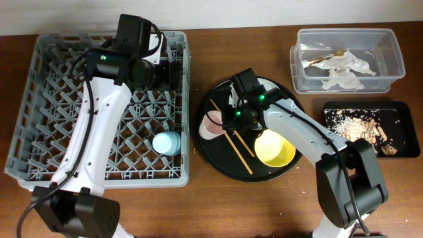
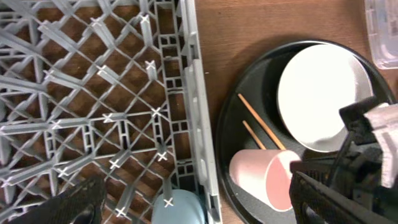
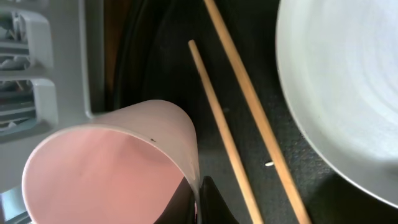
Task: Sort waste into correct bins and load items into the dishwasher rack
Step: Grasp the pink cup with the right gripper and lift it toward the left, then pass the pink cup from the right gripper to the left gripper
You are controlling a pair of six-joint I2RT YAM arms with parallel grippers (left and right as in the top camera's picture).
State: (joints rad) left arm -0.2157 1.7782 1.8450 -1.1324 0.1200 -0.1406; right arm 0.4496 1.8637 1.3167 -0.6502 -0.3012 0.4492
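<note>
The left arm [image 1: 92, 125] rises from the near-left table edge, stretches away from me and bends right at the wrist. The left gripper [image 1: 177, 71] points right, its fingers [image 2: 71, 202] spread wide with nothing between them. The right arm [image 1: 310, 135] comes up from the near-right edge and reaches left, elbow bent and wrist angled down. The right gripper [image 1: 225, 123] is low, its fingers [image 3: 214, 202] drawn close, pinching the rim of the cup [image 3: 112, 168].
</note>
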